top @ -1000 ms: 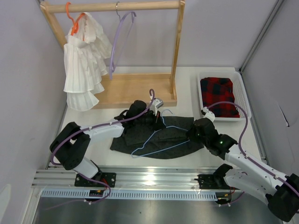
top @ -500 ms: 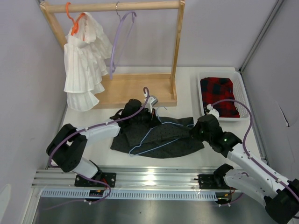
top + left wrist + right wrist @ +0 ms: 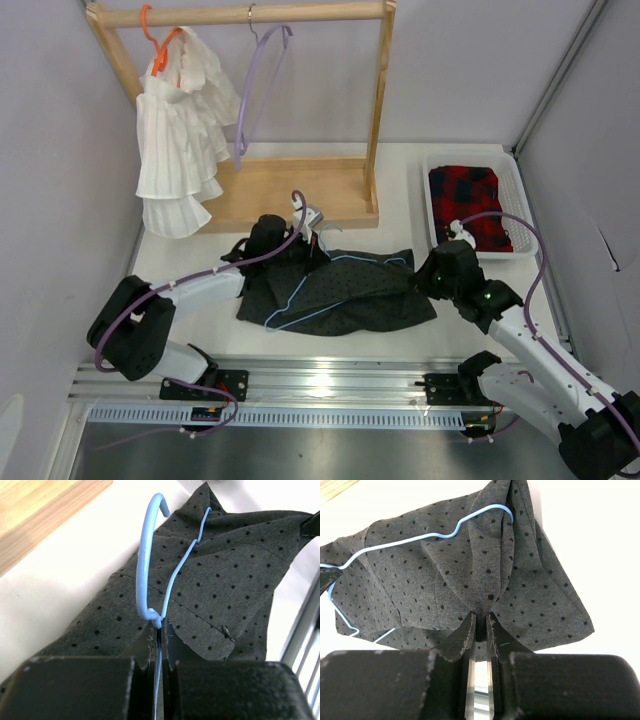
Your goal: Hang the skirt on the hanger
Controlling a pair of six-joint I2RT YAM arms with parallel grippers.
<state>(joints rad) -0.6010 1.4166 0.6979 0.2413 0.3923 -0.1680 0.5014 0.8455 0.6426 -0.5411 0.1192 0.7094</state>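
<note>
From overhead, the dark charcoal-grey dotted fabric skirt [image 3: 350,295] lies crumpled on the white bench [image 3: 400,195] at the centre of the frame, just below the base of the wooden clothes rack [image 3: 378,110]. The left gripper [image 3: 159,630] is pinched tight on the thin light-blue wire hanger [image 3: 142,565] right under its hook. Since a second ago it has drawn the hanger towards the upper left, so the hook now sits closer to the rack's base. Back then the whole blue triangle lay open on top of the cloth. Now only a stretch of wire along the skirt's upper edge and the lower-left corner show, and the rest is covered by fabric. The right gripper [image 3: 480,625], at the skirt's right end, has its jaws narrowed onto a raised fold of the skirt. It has shifted a little up the frame, nearer the white plastic basket [image 3: 520,200], and the cloth there is bunched higher than before. In its own camera the wire bends round the far side of that fold. The red-and-black plaid cloth [image 3: 468,205] in the basket, the white pleated garment [image 3: 180,140] on its orange hanger [image 3: 155,45] and the lilac hanger [image 3: 245,100] on the rail hang as they did.
</note>
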